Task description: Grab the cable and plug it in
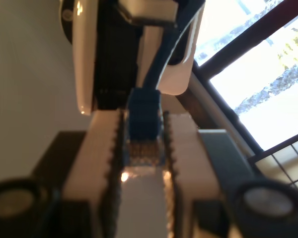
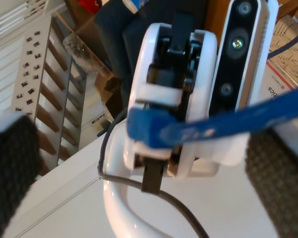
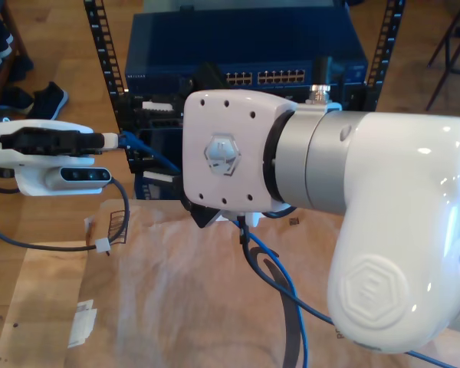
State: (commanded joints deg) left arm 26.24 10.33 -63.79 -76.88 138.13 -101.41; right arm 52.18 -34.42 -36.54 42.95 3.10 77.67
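Field notes, largest thing first.

- My second arm (image 3: 383, 230): bulky white and grey, close to the camera. It takes up the exterior view's right and centre, and its flat white wrist block faces the lens.
- Rack: black perforated rails hold a dark blue network switch (image 3: 245, 46), with a row of ports along its front, behind the arm.
- Table (image 3: 176, 307): covered with crumpled brown paper, with wood floor beyond it.
- My first pincer (image 3: 116, 140): reaches in level from the exterior view's left, white-bodied, with a camera bar on its side. In its own wrist view the pincer (image 1: 143, 148) is clenched on the plug (image 1: 143, 124), with toothed fingers on either flank.
- My second pincer (image 2: 144, 173): released. Its black knurled pads (image 2: 12, 168) stand wide apart, and the blue line crosses between them. I cannot tell whether it touches either pad.
- The cable (image 3: 291, 307): thin and bright blue. It runs from the first pincer's tip behind the white wrist block, comes out beneath it and trails down over the paper to the exterior view's bottom edge. It is held in the air, not seated in any port.
- A thicker dark grey cable (image 3: 284, 337) curves alongside it.
- The plug is translucent blue with its contact end towards the first wrist camera.
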